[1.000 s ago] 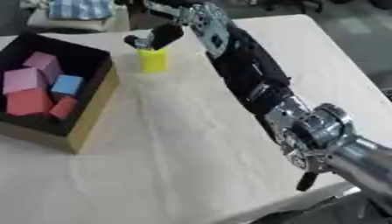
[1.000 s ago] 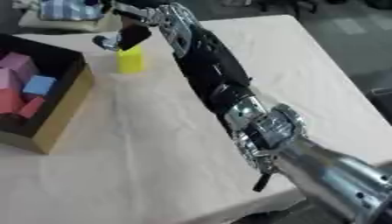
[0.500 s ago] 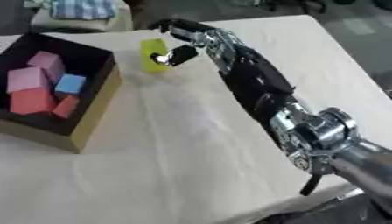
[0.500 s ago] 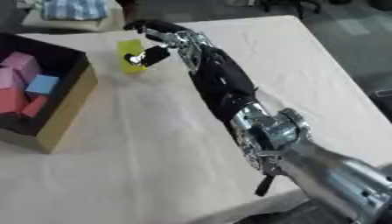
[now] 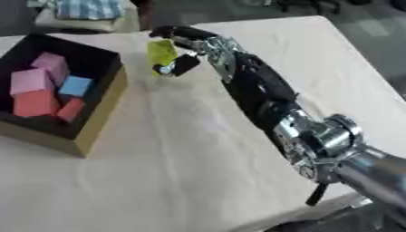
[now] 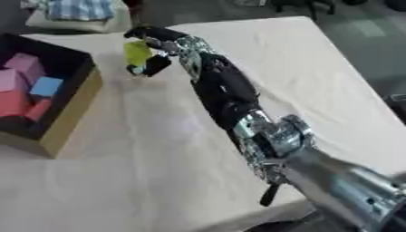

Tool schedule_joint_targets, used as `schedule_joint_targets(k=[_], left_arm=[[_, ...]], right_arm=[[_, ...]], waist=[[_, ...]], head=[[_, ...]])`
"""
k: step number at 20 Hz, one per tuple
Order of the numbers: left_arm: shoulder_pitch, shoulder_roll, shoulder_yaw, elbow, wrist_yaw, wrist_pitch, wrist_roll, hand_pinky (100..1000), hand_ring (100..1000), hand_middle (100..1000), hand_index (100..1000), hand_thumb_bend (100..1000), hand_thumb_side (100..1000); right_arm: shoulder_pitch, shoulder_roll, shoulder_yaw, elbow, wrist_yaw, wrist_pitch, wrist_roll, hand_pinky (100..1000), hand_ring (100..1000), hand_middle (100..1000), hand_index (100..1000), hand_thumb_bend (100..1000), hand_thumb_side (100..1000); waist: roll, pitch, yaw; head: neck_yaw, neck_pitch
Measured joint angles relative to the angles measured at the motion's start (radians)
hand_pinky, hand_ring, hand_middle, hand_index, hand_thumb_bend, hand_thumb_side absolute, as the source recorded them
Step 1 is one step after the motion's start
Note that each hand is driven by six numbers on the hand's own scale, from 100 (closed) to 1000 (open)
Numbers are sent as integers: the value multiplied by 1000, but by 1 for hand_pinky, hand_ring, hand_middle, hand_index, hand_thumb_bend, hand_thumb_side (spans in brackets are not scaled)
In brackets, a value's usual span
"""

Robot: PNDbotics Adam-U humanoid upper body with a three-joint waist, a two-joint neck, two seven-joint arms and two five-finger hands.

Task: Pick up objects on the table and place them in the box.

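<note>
Gripping, apparently, yellow block (image 5: 161, 52) in right hand (image 5: 189, 50).

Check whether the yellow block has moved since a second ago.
Yes. The yellow block, pinched in the right hand, now sits tilted and lifted, closer to the box corner; a second ago it stood upright on the table, farther from the box.

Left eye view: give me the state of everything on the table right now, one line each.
Right hand: shut on the yellow block, fingers and thumb pinching it.
Yellow block: tilted in the hand, just right of the box; cannot tell if it clears the table.
Box: open-topped, already holding blocks.
Pink, red and blue blocks: lying inside the box.
Left hand: not in view.
</note>
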Motion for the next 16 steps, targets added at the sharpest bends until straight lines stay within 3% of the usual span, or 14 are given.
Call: schedule_joint_targets(k=[8,11,12,16], left_arm=[[0,0,0,0,0,-1,-1,850,701,667,878,100,699],[0,0,0,0,1,-2,-2,850,701,667,878,100,699],[0,0,0,0,1,-2,-2,850,701,667,878,100,699],[0,0,-1,1,1,-3,-3,850,701,667,878,100,700]], right_arm=[[9,1,-20,25,73,31,-57,909,964,960,1000,256,512],[13,1,-24,29,78,38,-70,874,912,794,993,222,431],[14,1,-24,29,78,40,-77,872,909,784,993,218,423],[19,6,-25,29,87,50,-119,837,862,659,966,112,248]], waist=[[0,0,12],[0,0,14],[0,0,14],[0,0,14]], head=[[-8,0],[-12,0],[-13,0],[-13,0]])
